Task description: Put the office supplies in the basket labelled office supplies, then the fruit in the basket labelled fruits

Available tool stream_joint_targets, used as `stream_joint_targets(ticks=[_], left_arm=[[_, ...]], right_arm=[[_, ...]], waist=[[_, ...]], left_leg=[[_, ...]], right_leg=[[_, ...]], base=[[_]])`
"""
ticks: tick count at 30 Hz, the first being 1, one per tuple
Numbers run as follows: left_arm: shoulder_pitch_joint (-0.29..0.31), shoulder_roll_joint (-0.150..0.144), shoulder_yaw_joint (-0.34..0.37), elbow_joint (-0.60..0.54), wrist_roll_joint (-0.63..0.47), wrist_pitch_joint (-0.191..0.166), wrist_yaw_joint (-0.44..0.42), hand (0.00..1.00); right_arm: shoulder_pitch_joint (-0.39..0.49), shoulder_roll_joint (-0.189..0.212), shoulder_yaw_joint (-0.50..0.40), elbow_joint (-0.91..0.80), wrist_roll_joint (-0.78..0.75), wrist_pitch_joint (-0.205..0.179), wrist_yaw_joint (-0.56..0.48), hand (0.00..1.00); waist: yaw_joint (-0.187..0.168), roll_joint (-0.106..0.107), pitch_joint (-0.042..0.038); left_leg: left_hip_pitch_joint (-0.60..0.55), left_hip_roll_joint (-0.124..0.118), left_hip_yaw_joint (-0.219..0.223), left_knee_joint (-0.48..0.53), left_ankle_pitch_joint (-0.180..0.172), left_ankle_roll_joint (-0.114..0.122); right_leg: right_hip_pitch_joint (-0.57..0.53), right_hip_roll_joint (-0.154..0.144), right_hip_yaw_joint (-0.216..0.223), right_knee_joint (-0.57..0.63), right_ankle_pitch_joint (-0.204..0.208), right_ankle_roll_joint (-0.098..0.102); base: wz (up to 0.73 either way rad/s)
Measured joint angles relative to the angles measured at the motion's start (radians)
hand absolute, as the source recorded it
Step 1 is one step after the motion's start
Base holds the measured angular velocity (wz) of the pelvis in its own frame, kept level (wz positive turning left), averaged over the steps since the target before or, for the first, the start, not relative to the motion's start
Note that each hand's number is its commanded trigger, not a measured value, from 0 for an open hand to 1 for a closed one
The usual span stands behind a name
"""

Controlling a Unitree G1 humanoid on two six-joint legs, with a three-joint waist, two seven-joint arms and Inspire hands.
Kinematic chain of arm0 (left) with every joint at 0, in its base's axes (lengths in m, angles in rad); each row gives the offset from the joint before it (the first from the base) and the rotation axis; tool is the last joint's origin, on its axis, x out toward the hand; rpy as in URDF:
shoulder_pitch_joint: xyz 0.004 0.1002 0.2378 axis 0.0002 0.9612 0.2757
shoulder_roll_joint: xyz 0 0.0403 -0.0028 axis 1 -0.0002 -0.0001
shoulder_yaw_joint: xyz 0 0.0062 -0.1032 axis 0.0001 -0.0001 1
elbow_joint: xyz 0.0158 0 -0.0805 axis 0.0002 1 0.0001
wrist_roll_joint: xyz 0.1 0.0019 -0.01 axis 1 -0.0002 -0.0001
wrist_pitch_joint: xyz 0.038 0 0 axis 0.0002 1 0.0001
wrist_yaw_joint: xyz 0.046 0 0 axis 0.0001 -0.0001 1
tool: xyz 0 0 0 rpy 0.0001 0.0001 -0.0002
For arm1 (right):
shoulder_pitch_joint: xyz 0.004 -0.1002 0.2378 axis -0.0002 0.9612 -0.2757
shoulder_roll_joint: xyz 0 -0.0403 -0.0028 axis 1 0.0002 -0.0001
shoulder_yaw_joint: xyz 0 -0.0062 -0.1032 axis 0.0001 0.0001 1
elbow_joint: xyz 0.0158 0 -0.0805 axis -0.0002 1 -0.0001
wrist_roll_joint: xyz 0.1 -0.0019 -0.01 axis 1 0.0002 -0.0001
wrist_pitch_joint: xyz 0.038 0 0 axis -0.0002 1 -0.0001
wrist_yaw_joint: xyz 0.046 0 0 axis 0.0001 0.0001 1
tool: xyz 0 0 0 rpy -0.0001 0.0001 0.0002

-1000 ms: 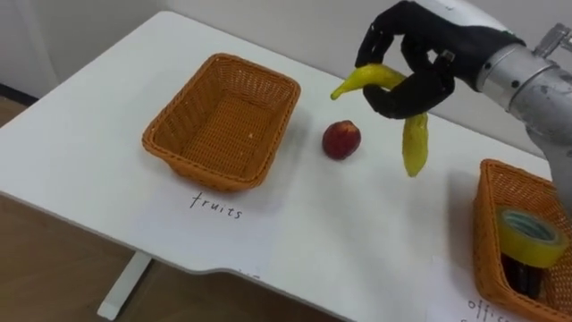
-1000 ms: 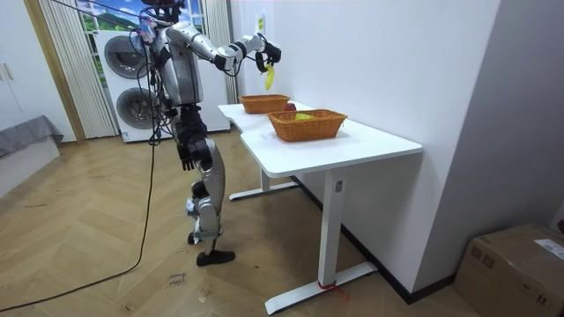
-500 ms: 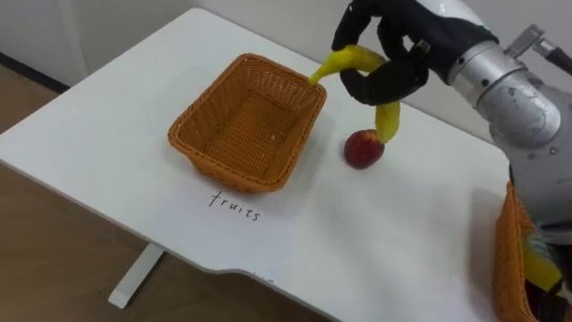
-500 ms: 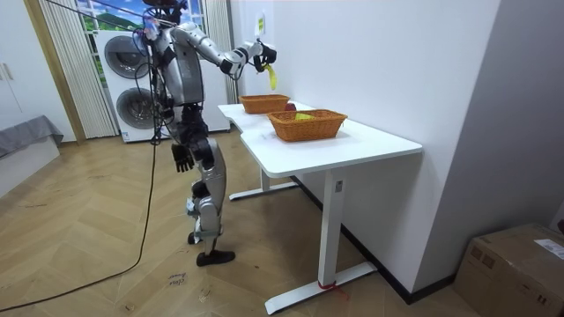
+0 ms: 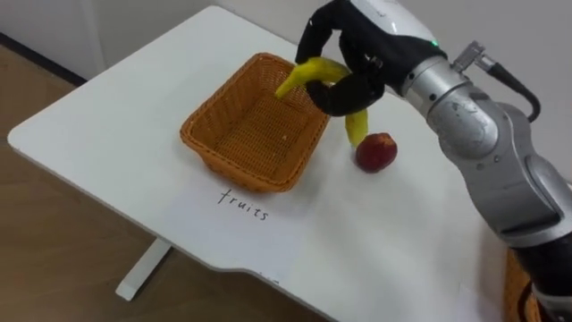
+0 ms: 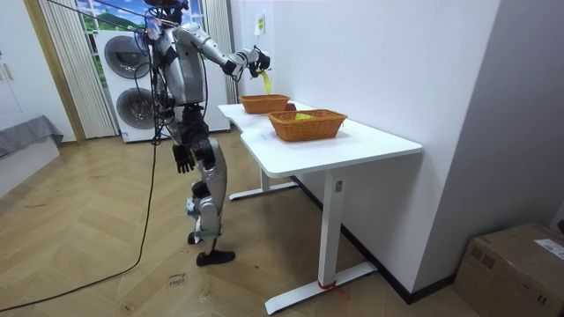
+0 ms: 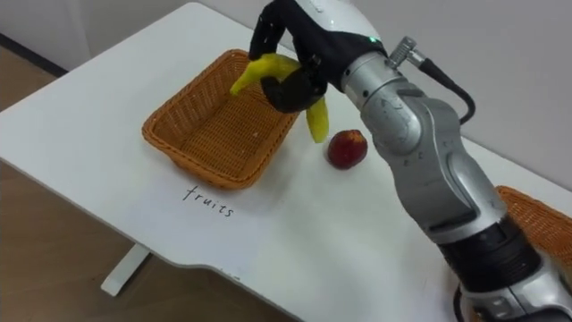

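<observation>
Yellow banana (image 5: 299, 76) clasped in curled fingers of right hand (image 5: 353, 45), above far rim of wicker fruit basket (image 5: 223, 165); red round fruit (image 5: 376, 152) beside, on white table (image 5: 107, 116). Left hand (image 6: 182, 158) low by hip, state too small to tell.

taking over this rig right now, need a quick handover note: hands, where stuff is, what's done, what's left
Right hand: shut on the banana, held in the air over the far right rim of the fruits basket.
Left hand: hangs at the robot's side, idle.
Red fruit: on the table, just right of that basket, not touching it.
Second basket: at the table's right end; contents not clear.
Done: banana picked up. No fruit in the fruits basket yet.
Left: drop the banana into the fruits basket, then probably fetch the red fruit.
</observation>
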Motion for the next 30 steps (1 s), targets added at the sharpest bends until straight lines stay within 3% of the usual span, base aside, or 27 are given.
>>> stream_joint_targets(ticks=[5,13,23,24,26,27,30], left_arm=[[0.0,-0.001,-0.001,0.013,0.0,0.0,0.005,0.0],[0.011,-0.012,0.0,0.027,0.007,0.016,0.016,0.0],[0.007,-0.012,0.003,0.024,0.061,0.016,0.012,0.0],[0.007,-0.012,0.003,0.024,0.062,0.018,0.007,0.0],[0.007,-0.012,0.002,0.025,0.062,0.022,-0.001,0.0],[0.006,-0.012,0.002,0.026,0.063,0.022,-0.004,0.0],[0.004,-0.012,0.002,0.036,0.063,0.023,-0.005,0.0]], right_arm=[[-0.034,0.038,0.013,0.045,0.004,-0.001,-0.026,1.0],[-0.045,0.04,0.029,0.125,0.003,-0.03,-0.054,1.0],[-0.083,0.04,0.034,0.156,-0.01,-0.036,-0.084,1.0],[-0.085,0.04,0.034,0.156,-0.01,-0.036,-0.084,0.76],[-0.085,0.04,0.035,0.156,-0.01,-0.035,-0.084,0.55],[-0.085,0.04,0.035,0.156,-0.011,-0.032,-0.085,0.35],[-0.084,0.04,0.046,0.167,-0.011,-0.031,-0.085,0.07]], waist=[[0.022,-0.005,0.0056],[0.059,-0.007,0.008],[0.065,-0.008,0.0075],[0.067,-0.009,0.0072],[0.072,-0.009,0.0073],[0.075,-0.01,0.0076],[0.082,-0.01,0.0083]], left_leg=[[-0.004,-0.002,-0.013,0.0,-0.001,-0.001],[-0.012,-0.005,-0.04,0.001,0.0,-0.001],[-0.011,-0.004,-0.045,0.0,0.001,-0.002],[-0.011,-0.004,-0.045,0.0,0.001,-0.002],[-0.01,-0.005,-0.045,0.0,0.001,-0.002],[-0.01,-0.005,-0.045,0.0,0.001,-0.002],[-0.004,-0.005,-0.047,0.0,0.001,-0.002]], right_leg=[[0.0,0.0,-0.005,-0.001,0.0,0.0],[0.001,-0.001,-0.027,0.0,-0.002,0.003],[0.002,-0.001,-0.027,-0.001,-0.003,0.004],[0.002,-0.001,-0.027,-0.001,-0.003,0.004],[0.003,-0.001,-0.027,0.0,-0.003,0.004],[0.003,-0.001,-0.027,0.0,-0.003,0.004],[0.011,-0.001,-0.03,-0.001,-0.003,0.004]], base=[[0.06],[0.09],[0.01],[0.0],[0.0],[0.0],[0.02]])
